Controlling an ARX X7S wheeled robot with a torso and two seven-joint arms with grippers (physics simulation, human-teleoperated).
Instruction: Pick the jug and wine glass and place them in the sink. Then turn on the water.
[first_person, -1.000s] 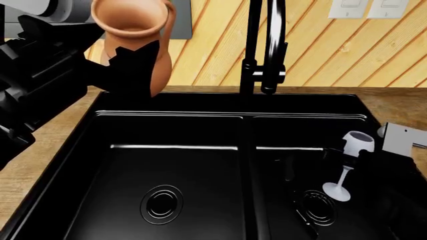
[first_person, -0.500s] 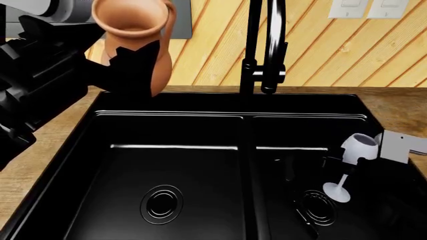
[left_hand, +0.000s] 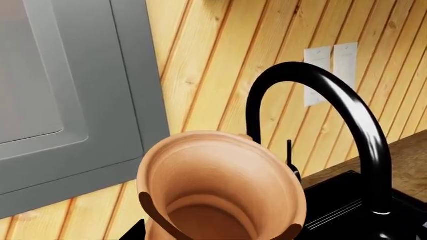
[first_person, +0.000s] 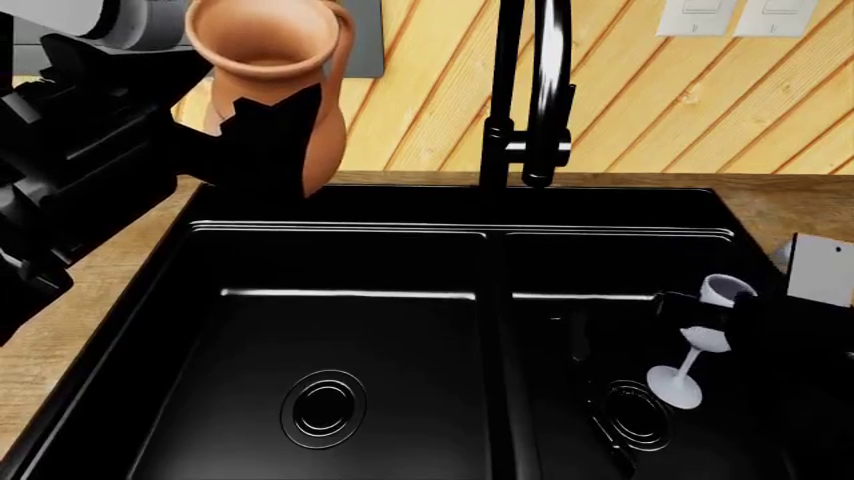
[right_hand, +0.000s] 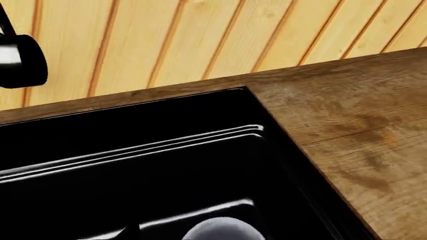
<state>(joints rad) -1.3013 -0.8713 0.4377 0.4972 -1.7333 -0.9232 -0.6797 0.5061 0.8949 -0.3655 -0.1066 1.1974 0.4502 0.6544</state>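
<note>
The terracotta jug (first_person: 274, 70) hangs upright above the sink's back left corner, with my left gripper (first_person: 263, 140) shut around its belly. In the left wrist view I look into the jug's open mouth (left_hand: 220, 195). The pale wine glass (first_person: 710, 335) stands tilted in the right basin of the black sink (first_person: 454, 192), its round foot (first_person: 674, 385) low by the right drain (first_person: 634, 415). My right gripper (first_person: 699, 312) is open around its bowl, dark against the dark basin. Only the top of the wine glass's bowl (right_hand: 217, 231) shows in the right wrist view.
The tall black faucet (first_person: 541, 90) rises behind the centre divider (first_person: 494, 330), between the two arms. The left basin holds only its drain (first_person: 324, 407). Wooden countertop (right_hand: 347, 130) borders the sink, with a plank wall behind and a grey panel (left_hand: 67, 100) behind the jug.
The wine glass has tilted a little further in the right basin. My right wrist shifted right. The jug has barely moved.
</note>
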